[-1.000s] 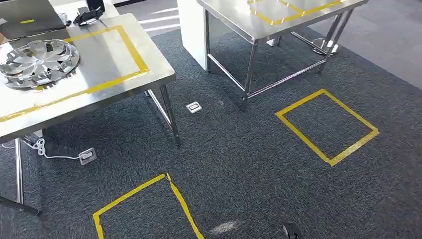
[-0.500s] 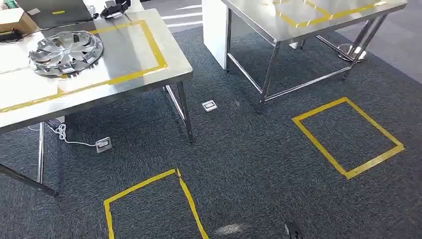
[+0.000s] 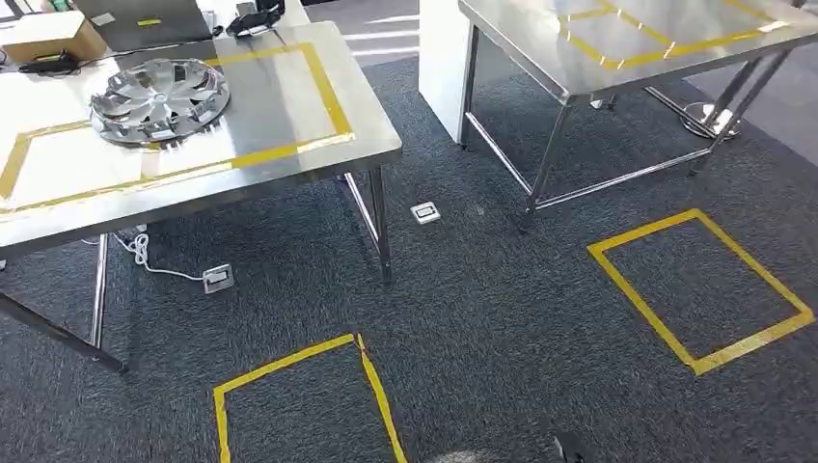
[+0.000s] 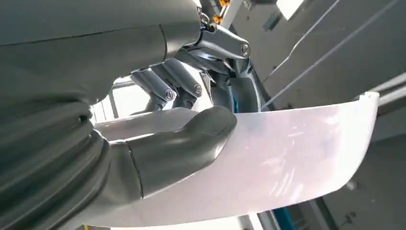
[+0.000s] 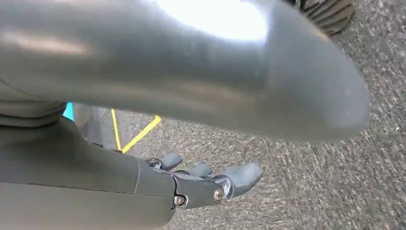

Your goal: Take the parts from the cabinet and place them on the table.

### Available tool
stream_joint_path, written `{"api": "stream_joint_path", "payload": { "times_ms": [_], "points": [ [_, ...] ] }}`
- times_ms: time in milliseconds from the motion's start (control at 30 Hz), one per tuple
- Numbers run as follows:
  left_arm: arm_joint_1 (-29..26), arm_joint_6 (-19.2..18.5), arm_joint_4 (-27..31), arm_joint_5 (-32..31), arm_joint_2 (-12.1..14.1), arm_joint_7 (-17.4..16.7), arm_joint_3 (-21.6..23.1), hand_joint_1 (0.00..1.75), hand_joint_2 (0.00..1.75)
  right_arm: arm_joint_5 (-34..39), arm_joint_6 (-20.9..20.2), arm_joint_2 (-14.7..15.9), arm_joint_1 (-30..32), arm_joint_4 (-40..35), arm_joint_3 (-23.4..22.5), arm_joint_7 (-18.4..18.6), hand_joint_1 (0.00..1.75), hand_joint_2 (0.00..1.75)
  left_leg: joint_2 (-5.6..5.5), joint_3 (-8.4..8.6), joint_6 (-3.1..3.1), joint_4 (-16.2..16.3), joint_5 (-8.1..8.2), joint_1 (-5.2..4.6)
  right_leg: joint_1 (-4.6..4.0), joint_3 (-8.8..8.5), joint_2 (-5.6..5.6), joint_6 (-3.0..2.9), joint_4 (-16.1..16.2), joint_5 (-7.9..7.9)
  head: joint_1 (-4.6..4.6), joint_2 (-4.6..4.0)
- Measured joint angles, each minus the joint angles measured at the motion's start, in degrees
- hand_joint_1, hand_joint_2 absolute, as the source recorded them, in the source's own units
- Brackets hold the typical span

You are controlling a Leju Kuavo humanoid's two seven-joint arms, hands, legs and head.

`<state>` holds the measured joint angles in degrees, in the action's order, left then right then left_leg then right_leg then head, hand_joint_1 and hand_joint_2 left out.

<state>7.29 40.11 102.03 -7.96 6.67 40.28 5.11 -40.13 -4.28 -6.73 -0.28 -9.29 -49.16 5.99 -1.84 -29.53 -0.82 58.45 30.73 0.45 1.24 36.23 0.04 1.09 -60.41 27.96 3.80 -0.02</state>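
Change: the whole head view has slid right since the earlier frame, so the camera has turned; the things on the floor and worktop keep their places.
Left hand (image 4: 182, 139): thumb and fingers pinch a curved white part (image 4: 297, 158).
Right hand (image 5: 206, 182): fingers spread, holding nothing, above the carpet.
Worktop (image 3: 280, 106): silver hubcap (image 3: 159, 96) lies across its yellow tape outline; a cardboard box (image 3: 48, 37) sits beyond the hubcap.
Writing: none readable.
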Motion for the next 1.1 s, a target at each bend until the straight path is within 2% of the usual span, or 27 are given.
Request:
{"api": "stream_joint_path", "payload": {
  "times_ms": [33,100,133,167,200,267,333,367,400,433,467,500,533,567,600,667,700,767,833,867,900,933,967,1000,1033,1067,1100],
  "points": [
    [0.0,0.0,0.0,0.1,0.0,0.0,0.0,1.75,1.75,0.0,0.1,0.0,0.1,0.0,0.0,0.0,0.00,0.00,-0.02,0.23,-0.41,-0.4,0.57,0.04,-0.19,-0.42,0.01,-0.39,0.3,-0.69,0.02,0.02],
    [-0.1,0.0,0.0,0.2,0.2,0.0,0.0,1.75,1.75,0.0,0.1,0.0,0.2,0.1,-0.1,0.0,0.00,0.00,-0.11,1.28,-1.07,1.4,-0.05,0.14,0.07,-2.27,0.09,-1.65,0.5,0.00,0.01,0.00],
    [0.0,0.0,0.1,0.2,0.2,-0.1,0.0,1.75,1.75,0.0,0.1,0.0,0.2,0.1,-0.1,0.0,0.00,0.00,0.36,0.10,-1.35,3.8,-0.78,0.19,0.11,-3.23,0.01,-2.10,0.8,0.53,0.05,0.00],
    [0.1,0.0,0.1,0.2,0.3,0.0,0.0,1.75,1.75,0.0,0.2,0.0,0.2,0.1,-0.1,0.0,0.00,0.00,1.05,-1.98,-1.48,7.7,-2.02,0.16,0.12,-4.25,-0.10,-2.46,0.9,1.16,-0.46,0.00],
    [0.1,0.0,0.1,0.1,0.3,0.0,0.0,1.75,1.75,0.0,0.2,0.0,0.2,0.1,-0.2,0.0,0.00,0.00,1.30,-5.70,-1.59,12.2,-2.19,0.15,0.11,-5.15,-0.12,-2.67,0.9,2.00,-0.48,0.00],
    [-0.2,0.0,-0.1,0.0,0.3,0.0,0.0,1.75,1.75,0.0,0.2,0.0,0.2,0.1,-0.4,0.0,0.00,0.00,1.35,-11.58,-1.56,17.1,0.81,0.15,0.08,-7.05,-0.13,-2.72,1.1,3.60,-0.45,0.00],
    [-0.3,0.0,-0.2,-0.1,0.3,0.0,0.0,1.75,1.75,0.1,0.2,-0.1,0.3,0.1,-0.4,-0.1,0.00,0.00,1.40,-14.88,-1.31,16.6,5.01,0.14,0.09,-9.46,-0.05,-2.65,1.3,5.38,-0.52,0.00],
    [-0.3,0.0,-0.3,-0.1,0.3,-0.1,0.0,1.75,1.75,0.0,0.2,-0.1,0.3,0.1,-0.4,-0.1,0.00,0.00,1.43,-15.39,-1.12,14.6,5.30,0.09,0.10,-10.72,0.02,-2.60,1.5,6.25,-0.48,0.00],
    [-0.4,0.0,-0.3,-0.2,0.4,-0.1,0.0,1.75,1.75,0.0,0.2,-0.2,0.3,0.1,-0.4,-0.1,0.00,0.00,1.46,-15.40,-0.78,10.9,3.08,-0.03,0.11,-12.40,0.06,-2.51,1.8,7.36,-0.57,0.00],
    [-0.4,0.0,-0.3,-0.2,0.4,-0.1,0.0,1.75,1.75,0.0,0.2,-0.2,0.3,0.1,-0.4,-0.1,0.00,0.00,1.58,-15.32,-0.28,7.2,-1.81,-0.24,0.10,-13.68,0.01,-2.39,2.2,8.33,-0.50,0.00],
    [-0.5,0.0,-0.3,-0.3,0.5,-0.1,0.0,1.75,1.75,0.0,0.2,-0.3,0.5,0.1,-0.4,-0.2,0.00,0.00,1.94,-15.31,0.30,3.7,-8.84,-0.54,0.15,-13.97,-0.04,-2.32,2.6,9.13,-0.63,0.02],
    [-0.7,0.0,-0.3,-0.4,0.5,0.0,-0.1,1.75,1.75,0.0,0.0,-0.5,0.3,0.3,-0.4,-0.4,0.00,0.00,2.12,-15.22,0.61,0.0,-14.68,-1.24,-0.19,-15.39,0.22,-1.80,2.7,10.47,-1.24,0.00],
    [-1.0,-0.1,-0.3,-0.5,0.5,-0.2,-0.1,1.75,1.75,0.0,0.1,-0.5,0.2,0.3,-0.4,-0.3,0.00,0.00,2.01,-14.61,0.58,1.0,-13.05,-1.23,-0.33,-16.90,-0.07,-1.37,4.2,11.45,-0.91,0.00],
    [-1.0,-0.1,-0.1,-0.5,0.5,0.0,-0.1,1.75,1.75,0.0,0.1,-0.5,0.3,0.3,-0.4,-0.4,0.00,0.00,1.75,-14.06,0.83,1.0,-12.21,-1.07,-0.46,-18.83,-0.10,-1.09,4.2,10.81,-1.03,0.02],
    [-0.7,-0.1,-0.1,-0.6,0.5,0.0,-0.1,1.75,1.75,0.0,0.1,-0.5,0.1,0.3,-0.4,-0.6,0.00,0.00,1.60,-13.21,1.12,1.0,-10.89,-0.92,-0.55,-18.66,-0.08,-0.94,3.1,9.06,-0.59,0.00],
    [-0.7,0.0,0.2,-0.6,0.5,0.0,-0.1,1.75,1.75,0.0,0.1,-0.5,-0.4,0.3,-0.4,-0.8,0.00,0.00,1.29,-10.16,1.90,0.2,-9.28,-0.72,-0.33,-13.28,0.04,-0.62,-6.8,4.62,-0.39,0.00],
    [-0.6,0.0,0.2,-0.7,0.5,0.0,-0.1,1.75,1.75,0.0,0.0,-0.5,-0.6,0.3,-0.5,-0.8,0.00,0.00,1.29,-8.95,2.25,0.1,-8.27,-0.79,-0.29,-10.03,0.04,-0.59,-11.1,4.68,-0.37,0.00],
    [-0.6,0.0,0.2,-0.7,0.4,0.0,-0.1,1.75,1.75,0.0,0.0,-0.5,-0.4,0.3,-0.5,-0.7,0.00,0.00,1.06,-6.12,2.54,-0.2,-5.93,-0.84,-0.46,-4.04,0.04,-0.36,-15.2,9.79,-0.19,0.00],
    [-0.6,0.0,0.2,-0.7,0.4,0.0,-0.1,1.75,1.75,0.0,-0.1,-0.5,0.1,0.3,-0.5,-0.7,0.00,0.00,0.51,-2.58,2.55,-0.6,-3.39,-0.93,-0.56,0.61,0.05,-0.35,-14.3,16.12,0.02,0.00],
    [-0.6,0.0,0.2,-0.7,0.4,0.0,-0.1,1.75,1.75,0.0,-0.1,-0.5,0.4,0.3,-0.5,-0.7,0.00,0.00,0.34,-0.76,2.42,-0.7,-2.06,-0.95,-0.57,2.27,0.06,-0.40,-12.7,17.07,0.07,0.00],
    [-0.6,0.0,0.2,-0.7,0.4,0.0,-0.1,1.75,1.75,0.0,-0.1,-0.5,0.5,0.3,-0.5,-0.7,0.00,0.00,0.19,1.15,2.35,-0.7,-0.59,-1.01,-0.60,3.70,0.09,-0.53,-9.9,15.22,0.16,0.00],
    [-0.6,0.0,0.2,-0.7,0.4,0.0,-0.1,1.75,1.75,0.0,-0.1,-0.5,0.7,0.4,-0.5,-0.8,0.00,0.00,0.18,3.12,2.28,-0.7,0.98,-1.06,-0.63,4.87,0.14,-0.78,-6.1,8.69,0.22,0.00],
    [-0.8,0.0,0.0,-0.7,0.3,0.0,-0.1,1.75,1.75,0.0,-0.1,-0.5,1.2,0.5,-0.5,-0.8,0.00,0.00,0.15,3.66,2.23,-0.9,2.35,-1.02,-0.65,5.78,0.13,-1.20,-2.1,-1.85,0.20,0.02],
    [-0.8,0.0,-0.3,-0.7,0.2,0.0,0.0,1.75,1.75,0.0,-0.1,-0.5,1.2,0.7,-0.5,-0.8,0.00,0.00,-0.53,5.25,1.83,0.0,3.82,-1.24,-1.18,6.52,0.05,-1.39,-0.1,-5.76,-0.33,0.02],
    [-0.8,0.0,-0.3,-1.0,0.2,0.0,0.0,1.75,1.75,0.0,-0.1,-0.5,1.1,0.6,-0.5,-0.6,0.00,0.00,-0.74,6.03,1.39,-0.4,5.40,-1.18,-1.46,5.36,0.07,-1.56,-0.7,-5.75,-0.26,0.00],
    [-0.7,-0.1,-0.1,-1.1,0.0,-0.1,0.0,1.75,1.75,0.0,0.0,-0.5,1.0,0.6,-0.5,-0.6,0.00,0.00,-0.79,8.59,1.05,-0.5,5.76,-0.99,-1.67,4.09,0.32,-2.00,-0.7,-4.82,-0.24,0.00],
    [-0.4,-0.1,0.1,-1.2,0.1,0.0,0.0,1.75,1.75,0.0,0.0,-0.5,0.5,0.6,-0.5,-0.7,0.00,0.00,-0.75,7.97,0.64,1.6,4.25,-0.98,-1.63,3.04,0.19,-2.36,-0.5,-3.72,-0.13,0.00]
  ]
}}
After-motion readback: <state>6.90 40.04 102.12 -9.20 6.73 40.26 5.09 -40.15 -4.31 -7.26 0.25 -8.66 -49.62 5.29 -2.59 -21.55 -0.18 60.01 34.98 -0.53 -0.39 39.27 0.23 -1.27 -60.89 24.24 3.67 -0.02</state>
